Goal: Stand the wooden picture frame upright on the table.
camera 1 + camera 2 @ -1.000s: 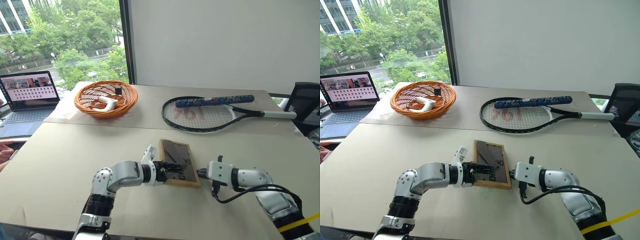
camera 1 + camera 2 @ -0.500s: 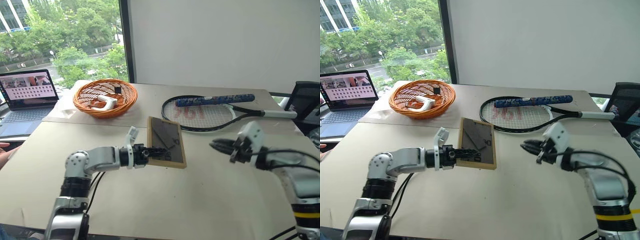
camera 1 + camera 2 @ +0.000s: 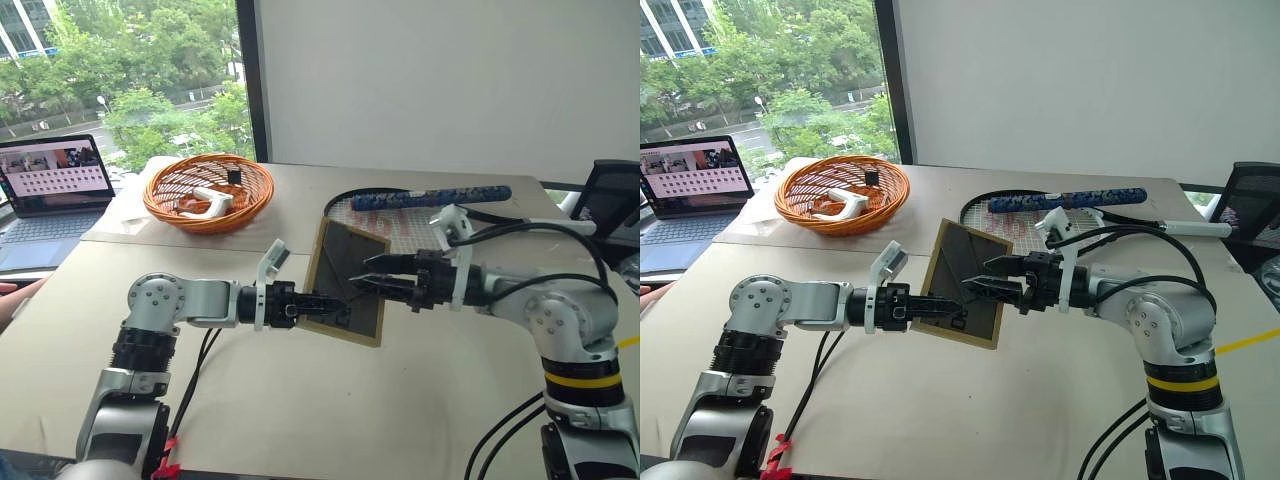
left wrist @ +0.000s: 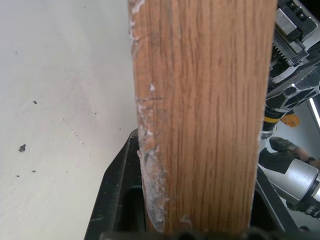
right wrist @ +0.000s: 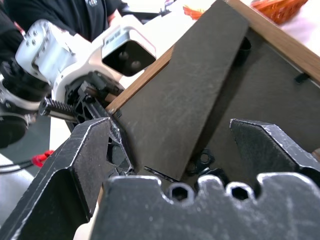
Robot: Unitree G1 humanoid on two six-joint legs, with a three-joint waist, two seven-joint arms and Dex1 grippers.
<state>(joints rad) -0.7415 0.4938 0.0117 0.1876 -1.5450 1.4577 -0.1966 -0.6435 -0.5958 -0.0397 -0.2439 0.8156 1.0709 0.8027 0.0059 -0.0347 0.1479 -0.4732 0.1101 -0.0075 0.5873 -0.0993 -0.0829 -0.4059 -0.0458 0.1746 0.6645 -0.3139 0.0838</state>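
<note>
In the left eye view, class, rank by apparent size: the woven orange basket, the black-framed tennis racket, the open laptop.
1. Black-framed tennis racket, longest, though partly hidden.
2. Woven orange basket.
3. Open laptop, cut off by the picture's edge, so unsure.

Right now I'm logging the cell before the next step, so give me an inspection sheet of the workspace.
Surface: beige table, bare in front.
Job's things: frame lifted off the table, tilted, dark back facing the camera, stand not fully folded out.
Clutter: basket holding small items, racket.
End effectors: left end effector shut on the frame's edge; right end effector open at the back panel.
Cables: black cables along the right arm, more hanging under the left.
Surroundings: laptop, window, chair.
</note>
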